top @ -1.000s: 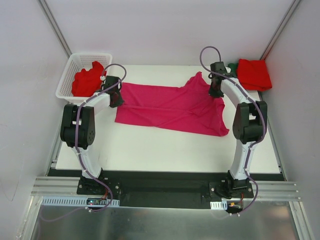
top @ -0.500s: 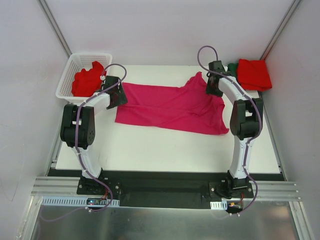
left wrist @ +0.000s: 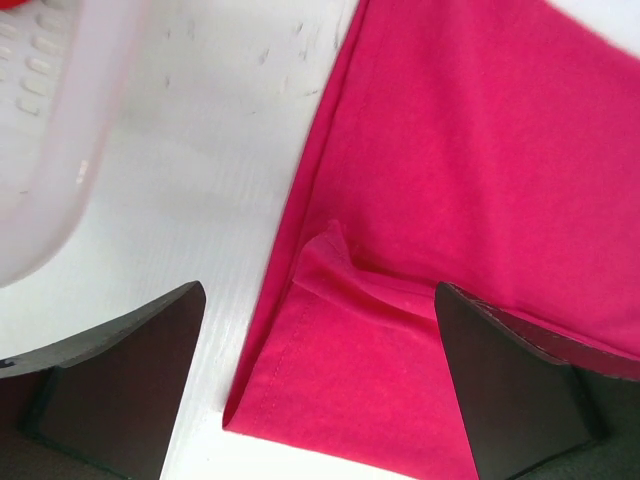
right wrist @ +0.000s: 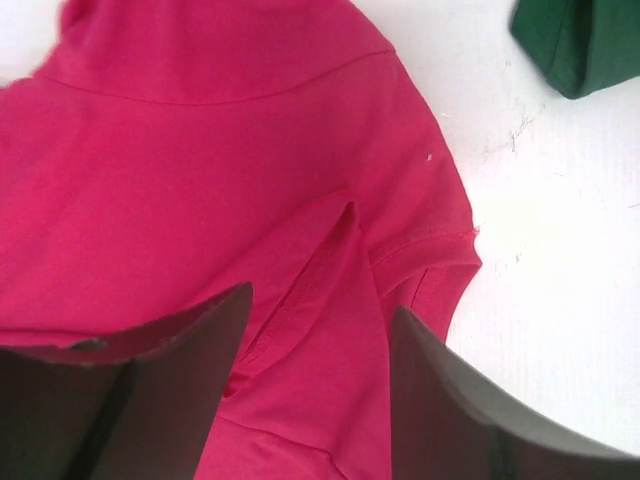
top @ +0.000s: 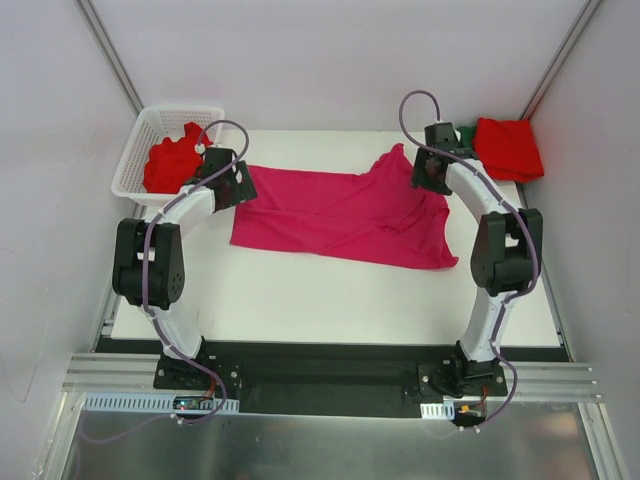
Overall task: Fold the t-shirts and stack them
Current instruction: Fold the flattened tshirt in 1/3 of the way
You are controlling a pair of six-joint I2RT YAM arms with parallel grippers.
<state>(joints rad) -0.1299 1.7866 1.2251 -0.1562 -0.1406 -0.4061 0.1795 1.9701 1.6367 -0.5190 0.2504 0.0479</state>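
A magenta-pink t-shirt [top: 340, 215] lies spread across the table [top: 330, 290], with its right part rumpled. My left gripper [top: 238, 185] hovers over its left far corner, open; the hem corner [left wrist: 300, 380] lies flat between the fingers, which do not touch it. My right gripper [top: 430, 175] stands open above the sleeve and collar area [right wrist: 330, 260], with nothing gripped. At the back right sits a folded bright red t-shirt [top: 508, 148], and a dark green one [top: 465, 133] lies just left of it. Another red t-shirt [top: 172, 163] lies crumpled in the basket.
The white lattice basket [top: 160, 118] stands at the back left corner, close to my left gripper; its wall [left wrist: 60, 130] shows in the left wrist view. The green shirt's edge [right wrist: 585, 40] lies just past the pink sleeve.
Both grippers have opened and let go of the pink t-shirt. Its corners now rest on the table. The left wrist has shifted slightly toward the basket.
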